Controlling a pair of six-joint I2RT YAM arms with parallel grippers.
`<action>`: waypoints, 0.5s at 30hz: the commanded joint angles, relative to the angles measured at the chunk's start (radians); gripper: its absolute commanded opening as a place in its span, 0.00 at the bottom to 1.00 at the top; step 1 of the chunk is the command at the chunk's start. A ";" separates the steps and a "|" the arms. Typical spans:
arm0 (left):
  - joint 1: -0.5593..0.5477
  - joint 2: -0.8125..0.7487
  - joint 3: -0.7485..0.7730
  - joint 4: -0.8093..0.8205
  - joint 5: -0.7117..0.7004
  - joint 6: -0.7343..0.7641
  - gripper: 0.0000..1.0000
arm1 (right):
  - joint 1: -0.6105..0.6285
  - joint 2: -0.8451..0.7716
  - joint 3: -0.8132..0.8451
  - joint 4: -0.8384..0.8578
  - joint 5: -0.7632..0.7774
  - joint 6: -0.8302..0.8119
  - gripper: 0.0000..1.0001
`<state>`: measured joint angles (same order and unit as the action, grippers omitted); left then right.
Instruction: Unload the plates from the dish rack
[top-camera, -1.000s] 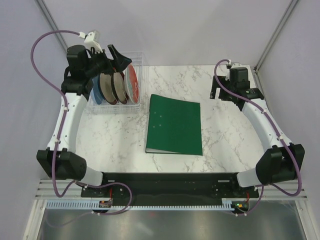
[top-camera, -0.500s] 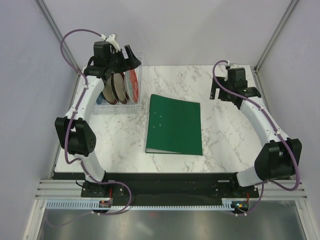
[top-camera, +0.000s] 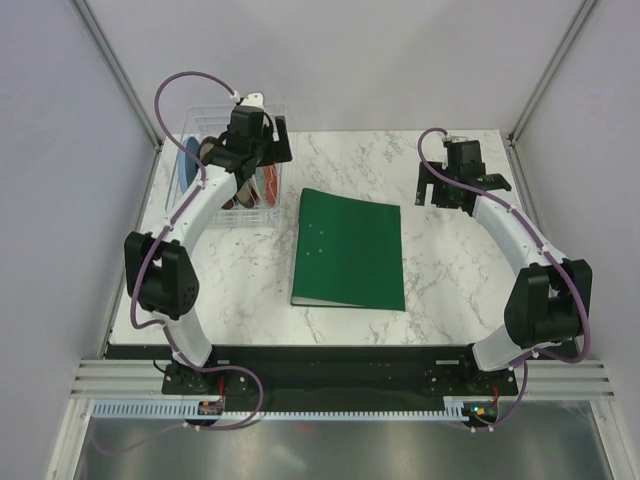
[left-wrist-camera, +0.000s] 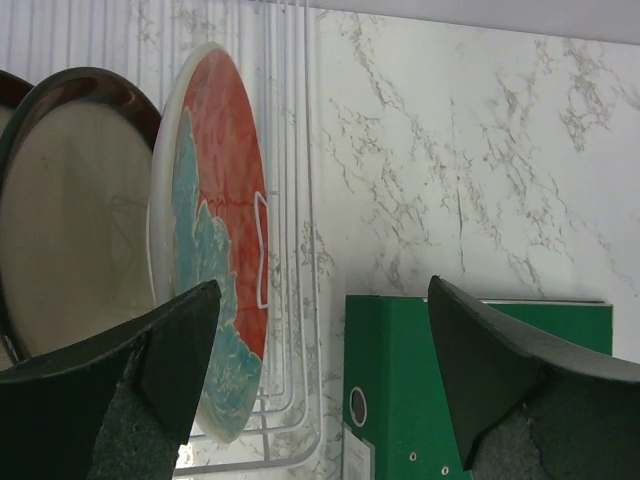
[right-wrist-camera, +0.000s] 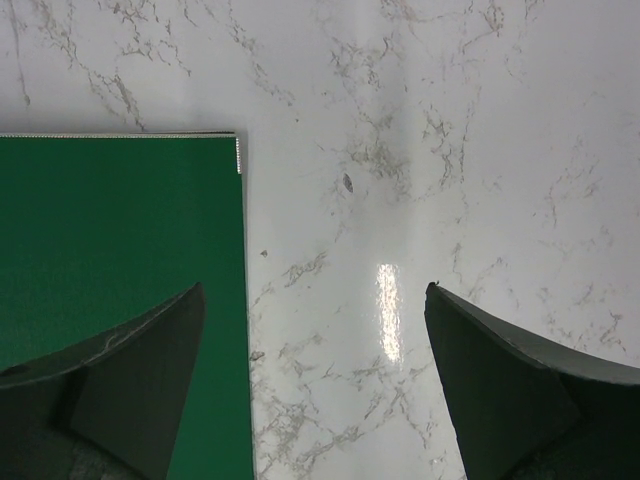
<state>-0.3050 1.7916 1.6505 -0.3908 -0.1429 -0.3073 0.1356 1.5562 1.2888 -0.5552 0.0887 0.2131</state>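
Note:
The clear dish rack (top-camera: 232, 211) stands at the table's back left with the plates on edge in its slots. In the top view I see the light blue plate (top-camera: 186, 160) and a sliver of the red plate (top-camera: 268, 184). My left gripper (top-camera: 256, 155) hovers above the rack's right end, open and empty. In the left wrist view the red plate with teal blotches (left-wrist-camera: 215, 230) is rightmost, a brown-rimmed cream plate (left-wrist-camera: 75, 210) behind it. The left gripper (left-wrist-camera: 322, 290) spans from that red plate to the binder. My right gripper (top-camera: 450, 193) is open and empty over bare marble (right-wrist-camera: 315, 290).
A green binder (top-camera: 350, 248) lies flat mid-table just right of the rack, its spine end (left-wrist-camera: 470, 390) below the left gripper and its corner (right-wrist-camera: 120, 250) under my right gripper's left finger. The rack's wire wall (left-wrist-camera: 290, 300) stands between red plate and binder.
My left arm has come down and a little right above the rack's right end, its jaws narrowing slightly. The right gripper came down a little.

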 joint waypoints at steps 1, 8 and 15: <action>-0.008 -0.092 -0.043 0.041 -0.196 0.065 0.92 | 0.004 0.002 -0.019 0.035 -0.017 0.000 0.98; -0.037 -0.138 -0.029 0.063 -0.268 0.094 0.92 | 0.004 0.027 -0.026 0.041 -0.053 0.011 0.98; -0.040 -0.110 -0.049 0.069 -0.285 0.102 0.89 | 0.004 0.042 -0.029 0.047 -0.070 0.019 0.98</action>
<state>-0.3393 1.6829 1.6089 -0.3500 -0.3843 -0.2481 0.1356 1.5917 1.2606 -0.5308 0.0399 0.2173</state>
